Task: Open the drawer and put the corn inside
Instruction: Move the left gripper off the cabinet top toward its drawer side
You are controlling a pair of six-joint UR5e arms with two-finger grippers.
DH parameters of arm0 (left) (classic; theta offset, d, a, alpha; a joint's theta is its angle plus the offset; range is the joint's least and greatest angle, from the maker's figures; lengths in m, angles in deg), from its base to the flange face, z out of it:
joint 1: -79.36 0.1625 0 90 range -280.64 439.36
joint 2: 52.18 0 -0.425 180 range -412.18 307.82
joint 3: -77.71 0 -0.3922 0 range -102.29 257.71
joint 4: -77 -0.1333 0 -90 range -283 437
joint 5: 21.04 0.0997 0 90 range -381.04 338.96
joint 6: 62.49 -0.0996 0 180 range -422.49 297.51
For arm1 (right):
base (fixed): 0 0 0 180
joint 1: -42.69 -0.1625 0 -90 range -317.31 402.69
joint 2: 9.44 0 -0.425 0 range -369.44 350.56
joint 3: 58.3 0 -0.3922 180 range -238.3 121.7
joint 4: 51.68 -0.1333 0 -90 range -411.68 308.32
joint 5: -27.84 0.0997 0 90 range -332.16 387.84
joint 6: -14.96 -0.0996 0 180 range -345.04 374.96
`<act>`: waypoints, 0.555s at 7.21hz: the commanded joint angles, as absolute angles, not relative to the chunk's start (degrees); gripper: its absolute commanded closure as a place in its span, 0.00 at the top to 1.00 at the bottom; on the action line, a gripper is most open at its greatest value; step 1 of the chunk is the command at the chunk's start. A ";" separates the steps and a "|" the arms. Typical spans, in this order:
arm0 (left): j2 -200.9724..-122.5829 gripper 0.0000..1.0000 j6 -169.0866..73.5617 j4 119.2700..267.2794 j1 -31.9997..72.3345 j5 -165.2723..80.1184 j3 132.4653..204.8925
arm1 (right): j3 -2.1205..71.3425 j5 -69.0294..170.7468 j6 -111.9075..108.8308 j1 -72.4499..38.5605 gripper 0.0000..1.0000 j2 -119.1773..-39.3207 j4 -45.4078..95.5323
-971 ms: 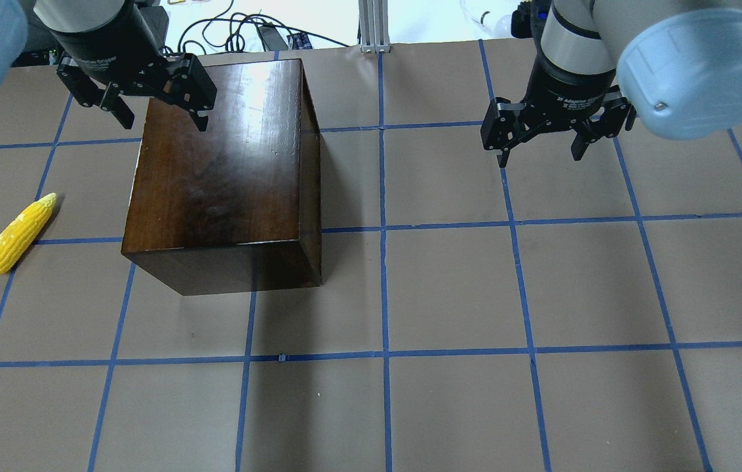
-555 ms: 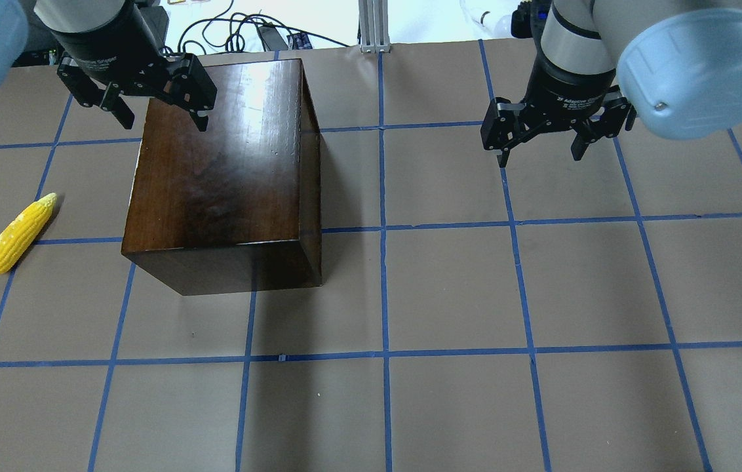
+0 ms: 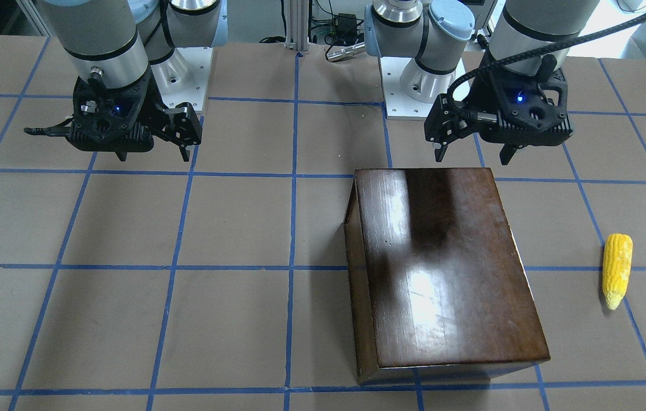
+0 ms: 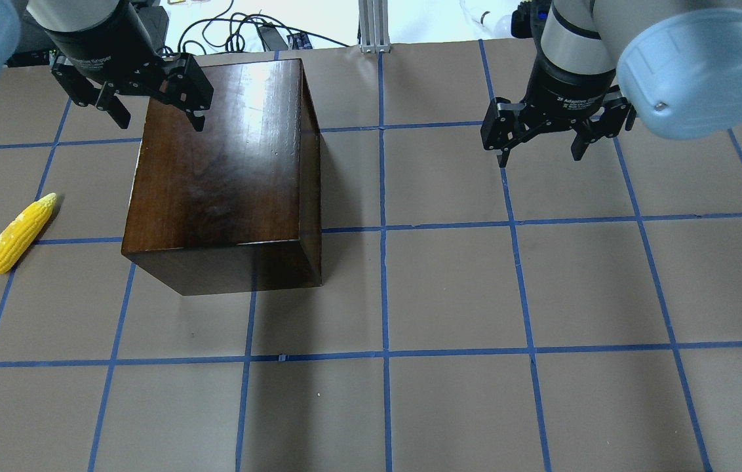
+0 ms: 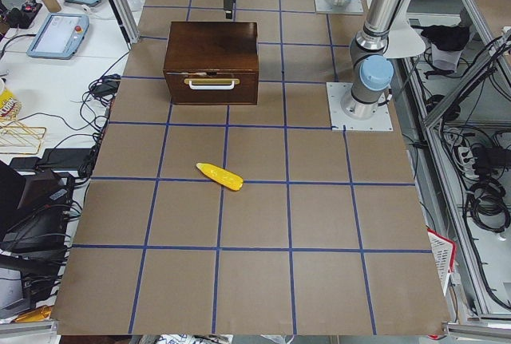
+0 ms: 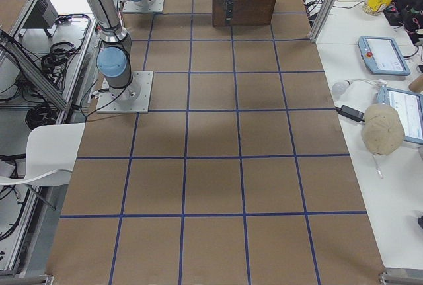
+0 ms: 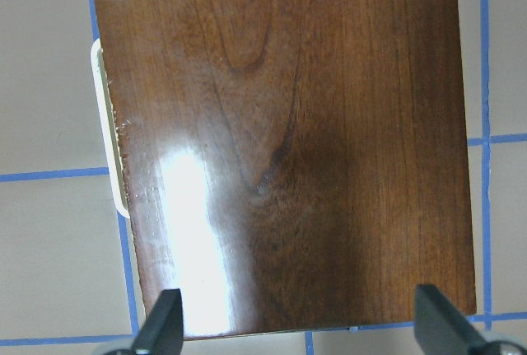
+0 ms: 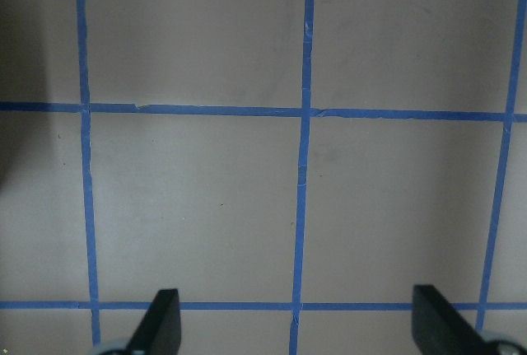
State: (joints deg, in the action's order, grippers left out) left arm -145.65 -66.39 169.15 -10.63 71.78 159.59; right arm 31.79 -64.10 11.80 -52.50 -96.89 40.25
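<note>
The glossy dark-brown box [image 4: 220, 170] stands on the table, also in the front view [image 3: 448, 268]. Its drawer [image 5: 211, 88] is shut; the front panel with its white handle [image 5: 211, 83] faces the robot's left. The handle's edge shows in the left wrist view [image 7: 103, 124]. The yellow corn [image 4: 17, 234] lies on the table off that side, apart from the box, also in the front view [image 3: 617, 277]. My left gripper [image 4: 161, 123] hovers open and empty above the box's edge nearest the robot base [image 3: 474, 158]. My right gripper [image 4: 539, 157] hangs open and empty over bare table [image 8: 296, 326].
Brown paper with a blue tape grid [image 4: 384, 354] covers the table. An aluminium post [image 4: 374, 26] and cables stand at the robot's side. Side benches with tablets [image 5: 60, 33] border the table.
My left gripper has barely moved in the overhead view, over the box's edge. The right gripper, the box and the corn have not moved.
</note>
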 commanded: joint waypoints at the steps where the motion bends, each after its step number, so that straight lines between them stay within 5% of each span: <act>1: -145.61 1.00 -67.32 169.20 -6.98 71.51 159.36 | 31.79 -64.10 11.80 -52.50 1.00 -96.89 40.25; 4: -148.32 1.00 -75.23 168.76 -1.50 68.89 159.45 | 31.79 -64.10 11.80 -52.50 1.00 -96.89 40.25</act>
State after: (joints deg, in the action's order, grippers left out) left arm -147.01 -73.52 169.04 -2.77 70.52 159.32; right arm 31.79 -64.10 11.80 -52.50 -96.89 40.25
